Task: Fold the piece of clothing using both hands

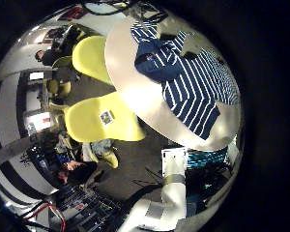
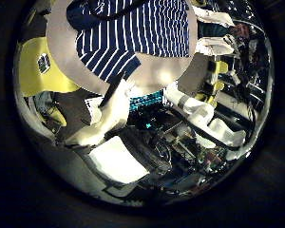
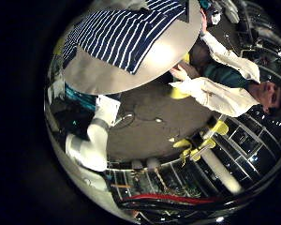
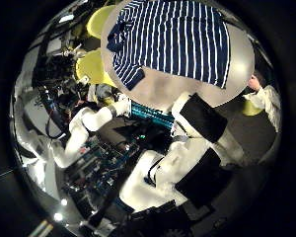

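Note:
A striped piece of clothing (image 1: 188,82) lies spread flat on a round table (image 1: 135,82). It also shows on the table in the left thumb side palm view (image 2: 133,28), the right little finger side palm view (image 3: 122,33) and the right thumb side palm view (image 4: 178,35). A person's sleeves (image 2: 213,19) reach to the table edge by the clothing. I cannot tell whether they touch it.
One shows in the right thumb side palm view (image 4: 89,64). A white robot arm (image 1: 174,188) stands by the table edge.

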Action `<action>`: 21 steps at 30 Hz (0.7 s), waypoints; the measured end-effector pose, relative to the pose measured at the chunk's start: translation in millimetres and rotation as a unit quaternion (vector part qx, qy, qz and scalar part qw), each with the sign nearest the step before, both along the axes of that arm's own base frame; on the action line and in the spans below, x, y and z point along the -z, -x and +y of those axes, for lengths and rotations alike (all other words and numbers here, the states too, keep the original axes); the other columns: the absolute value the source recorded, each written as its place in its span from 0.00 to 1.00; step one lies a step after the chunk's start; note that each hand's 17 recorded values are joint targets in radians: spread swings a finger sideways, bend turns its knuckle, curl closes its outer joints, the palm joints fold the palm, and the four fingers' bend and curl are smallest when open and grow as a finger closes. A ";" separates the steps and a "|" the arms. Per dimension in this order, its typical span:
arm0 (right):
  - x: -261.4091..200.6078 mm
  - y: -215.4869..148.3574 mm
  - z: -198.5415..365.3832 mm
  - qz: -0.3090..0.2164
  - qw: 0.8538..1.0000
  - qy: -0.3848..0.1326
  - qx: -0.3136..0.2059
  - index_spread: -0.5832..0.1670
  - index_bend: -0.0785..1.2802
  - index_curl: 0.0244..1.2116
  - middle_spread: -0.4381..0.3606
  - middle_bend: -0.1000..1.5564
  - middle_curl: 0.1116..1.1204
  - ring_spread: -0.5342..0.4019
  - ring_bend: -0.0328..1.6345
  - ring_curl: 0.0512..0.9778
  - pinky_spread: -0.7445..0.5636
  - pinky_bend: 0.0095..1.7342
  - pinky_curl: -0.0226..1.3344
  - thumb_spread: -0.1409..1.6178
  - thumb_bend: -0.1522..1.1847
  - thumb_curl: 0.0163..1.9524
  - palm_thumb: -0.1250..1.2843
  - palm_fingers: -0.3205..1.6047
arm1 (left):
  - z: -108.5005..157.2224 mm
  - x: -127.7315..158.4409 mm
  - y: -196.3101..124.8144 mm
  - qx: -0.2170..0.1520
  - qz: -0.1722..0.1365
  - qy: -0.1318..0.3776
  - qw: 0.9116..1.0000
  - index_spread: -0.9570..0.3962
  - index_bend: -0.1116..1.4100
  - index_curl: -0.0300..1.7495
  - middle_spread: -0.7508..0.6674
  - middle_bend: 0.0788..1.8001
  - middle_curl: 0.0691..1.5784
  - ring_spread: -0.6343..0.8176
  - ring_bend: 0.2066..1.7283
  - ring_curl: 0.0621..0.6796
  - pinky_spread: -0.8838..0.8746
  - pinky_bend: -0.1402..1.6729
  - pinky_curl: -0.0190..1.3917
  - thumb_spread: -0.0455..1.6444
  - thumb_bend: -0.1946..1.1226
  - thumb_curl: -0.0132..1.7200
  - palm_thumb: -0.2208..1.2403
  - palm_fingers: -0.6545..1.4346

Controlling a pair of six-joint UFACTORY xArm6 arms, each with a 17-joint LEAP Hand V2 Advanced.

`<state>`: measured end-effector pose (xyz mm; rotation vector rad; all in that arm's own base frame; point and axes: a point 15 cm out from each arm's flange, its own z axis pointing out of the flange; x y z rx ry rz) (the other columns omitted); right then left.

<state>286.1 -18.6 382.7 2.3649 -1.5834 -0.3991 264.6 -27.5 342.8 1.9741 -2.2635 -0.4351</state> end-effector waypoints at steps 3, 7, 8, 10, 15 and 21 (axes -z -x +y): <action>-0.1 0.5 -5.6 0.000 1.000 -0.004 -0.002 0.38 0.19 0.27 0.60 0.24 0.27 0.67 0.43 0.14 0.87 0.32 0.11 0.86 0.11 0.20 0.57 0.35 | 0.3 -1.0 -0.7 -0.012 -0.001 0.011 1.000 0.58 0.20 0.31 0.56 0.06 0.21 0.50 0.28 0.16 0.54 0.26 0.26 0.74 0.13 0.20 0.40 0.50; 1.4 1.2 -11.1 0.002 1.000 -0.007 0.004 0.37 0.19 0.27 0.59 0.24 0.27 0.67 0.43 0.14 0.87 0.32 0.11 0.86 0.11 0.20 0.56 0.35 | -0.4 -1.8 -1.4 -0.011 -0.003 0.012 1.000 0.58 0.21 0.32 0.56 0.07 0.21 0.51 0.27 0.16 0.55 0.24 0.26 0.74 0.14 0.20 0.40 0.49; 1.7 1.1 -11.4 0.003 1.000 -0.007 0.004 0.37 0.19 0.27 0.59 0.24 0.27 0.67 0.43 0.14 0.87 0.32 0.11 0.87 0.11 0.20 0.56 0.35 | -1.3 -1.8 -1.1 -0.009 -0.004 0.012 1.000 0.58 0.21 0.32 0.56 0.06 0.21 0.51 0.27 0.15 0.55 0.24 0.26 0.74 0.14 0.20 0.41 0.49; 1.0 2.0 -14.7 0.002 1.000 -0.006 0.009 0.37 0.19 0.27 0.59 0.24 0.27 0.67 0.43 0.14 0.87 0.32 0.11 0.87 0.11 0.20 0.56 0.35 | -3.8 -0.9 0.5 -0.004 -0.001 0.011 1.000 0.58 0.21 0.32 0.57 0.06 0.21 0.52 0.27 0.15 0.56 0.24 0.26 0.74 0.14 0.20 0.41 0.48; -0.5 3.9 -18.0 -0.001 1.000 -0.005 0.014 0.37 0.19 0.27 0.59 0.23 0.27 0.67 0.42 0.14 0.87 0.31 0.11 0.87 0.11 0.20 0.56 0.35 | -4.0 7.6 5.6 0.017 0.008 -0.006 1.000 0.60 0.19 0.31 0.58 0.06 0.21 0.54 0.27 0.16 0.57 0.24 0.26 0.73 0.13 0.20 0.42 0.47; 13.1 11.8 -22.3 0.019 0.999 -0.009 0.030 0.36 0.19 0.27 0.58 0.24 0.27 0.67 0.42 0.14 0.86 0.31 0.12 0.87 0.11 0.19 0.56 0.35 | -8.9 39.2 18.1 0.045 0.032 -0.016 0.998 0.66 0.14 0.27 0.62 0.06 0.20 0.55 0.31 0.20 0.58 0.29 0.28 0.71 0.12 0.19 0.37 0.42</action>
